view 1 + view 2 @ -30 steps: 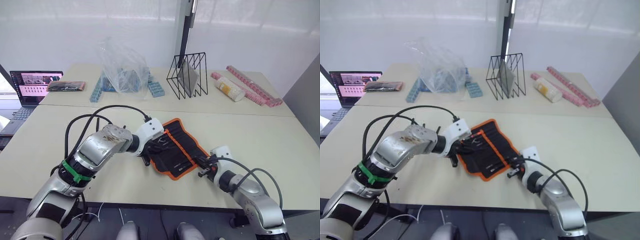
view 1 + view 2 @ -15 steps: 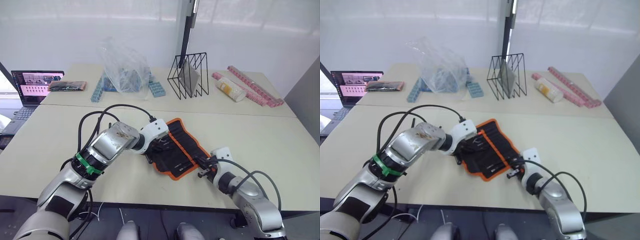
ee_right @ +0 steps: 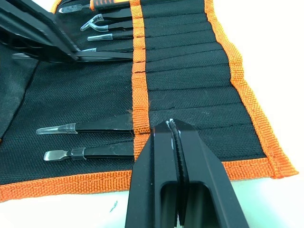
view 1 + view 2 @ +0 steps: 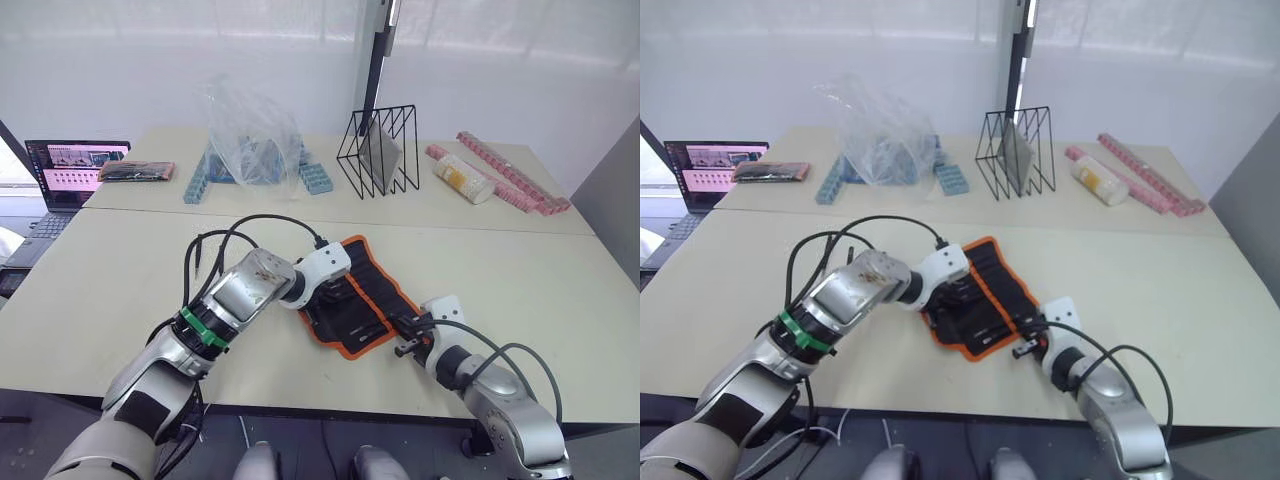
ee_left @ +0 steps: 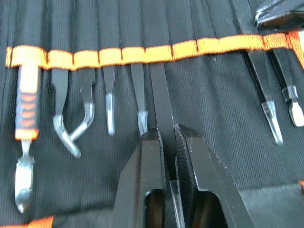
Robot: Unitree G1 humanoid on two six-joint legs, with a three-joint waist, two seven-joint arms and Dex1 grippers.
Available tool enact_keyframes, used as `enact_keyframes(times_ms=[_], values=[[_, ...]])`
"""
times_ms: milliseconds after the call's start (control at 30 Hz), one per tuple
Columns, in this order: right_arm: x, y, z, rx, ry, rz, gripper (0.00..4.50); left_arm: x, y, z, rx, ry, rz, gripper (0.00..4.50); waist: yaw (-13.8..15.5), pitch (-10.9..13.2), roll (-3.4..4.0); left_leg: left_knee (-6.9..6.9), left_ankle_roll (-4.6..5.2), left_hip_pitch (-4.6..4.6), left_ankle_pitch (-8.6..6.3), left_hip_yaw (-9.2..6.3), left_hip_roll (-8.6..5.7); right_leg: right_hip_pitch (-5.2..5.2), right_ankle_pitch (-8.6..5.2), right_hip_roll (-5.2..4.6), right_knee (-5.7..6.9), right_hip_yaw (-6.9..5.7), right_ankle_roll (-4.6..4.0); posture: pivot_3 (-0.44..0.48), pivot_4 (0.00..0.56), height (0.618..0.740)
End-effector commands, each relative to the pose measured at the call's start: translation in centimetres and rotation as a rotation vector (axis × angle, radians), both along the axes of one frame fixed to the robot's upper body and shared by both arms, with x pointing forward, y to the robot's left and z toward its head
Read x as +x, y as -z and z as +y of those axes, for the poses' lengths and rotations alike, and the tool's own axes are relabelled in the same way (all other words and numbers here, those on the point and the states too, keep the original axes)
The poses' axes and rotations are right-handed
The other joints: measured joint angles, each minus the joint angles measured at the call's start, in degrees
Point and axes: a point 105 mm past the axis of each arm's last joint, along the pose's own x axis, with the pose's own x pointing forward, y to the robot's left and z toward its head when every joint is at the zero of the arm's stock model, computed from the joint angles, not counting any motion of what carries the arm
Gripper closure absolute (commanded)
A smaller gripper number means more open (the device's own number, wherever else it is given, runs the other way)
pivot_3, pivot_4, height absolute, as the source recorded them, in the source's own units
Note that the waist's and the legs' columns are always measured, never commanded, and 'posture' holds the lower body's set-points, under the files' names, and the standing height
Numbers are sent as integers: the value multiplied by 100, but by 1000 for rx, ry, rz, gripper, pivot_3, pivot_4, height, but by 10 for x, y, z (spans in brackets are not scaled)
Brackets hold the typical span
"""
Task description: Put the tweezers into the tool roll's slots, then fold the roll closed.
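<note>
black fabric tool roll (image 4: pixel 352 296) lies open on the near counter (image 4: pixel 520 280). right pincer (image 3: pixel 174 127) sits closed on its near right edge, pinning the cloth. farther left, left pincer (image 5: pixel 166 142) grips a tweezer (image 5: pixel 160 99) half inside a slot (image 5: pixel 158 53); a skewed push could snag the orange band and bunch the roll.

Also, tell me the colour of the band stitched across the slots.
Orange band, clearest in the left wrist view.

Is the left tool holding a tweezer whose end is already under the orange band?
Yes. The left tool is shut on a black tweezer that runs up under the tool roll's orange band.
</note>
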Motion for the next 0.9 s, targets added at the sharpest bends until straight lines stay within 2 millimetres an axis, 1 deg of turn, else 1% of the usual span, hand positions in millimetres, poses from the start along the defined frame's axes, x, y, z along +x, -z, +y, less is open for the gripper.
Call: enact_keyframes(times_ms=[33,233,433,600,767,833,900], values=[[-6,9,8,10,-25,51,4500,8,-9,-10,-22,24,-67,4494,3,0,0,0,0,0,0,0,0,0,0,0,0,0,0,0,150,689],[-8,10,10,5,-28,57,4500,17,1,-18,-46,23,-89,4494,-1,0,0,1,0,-1,0,0,0,0,0,1,0,1,0,0,150,689],[-9,10,11,6,-31,61,4500,26,10,-22,-64,12,-110,4494,3,-1,0,2,0,0,0,0,-1,2,0,1,0,2,1,0,150,689],[-9,10,11,5,-32,65,4500,26,14,-25,-68,18,-110,4494,4,-1,0,3,0,0,0,0,-2,4,0,1,0,3,1,0,150,689],[-9,10,10,3,-32,66,4500,24,12,-22,-66,21,-110,4494,4,-1,0,4,0,0,0,0,-3,5,-1,1,0,4,2,0,150,689],[-8,10,10,3,-33,66,4500,25,10,-20,-64,18,-118,3593,-2,-1,0,4,0,0,0,0,-3,5,-1,1,1,4,2,0,150,689],[-8,10,10,2,-34,66,4500,23,5,-17,-66,21,-126,2971,-10,-1,0,3,0,0,0,0,-2,4,-1,2,1,4,2,0,150,689]])
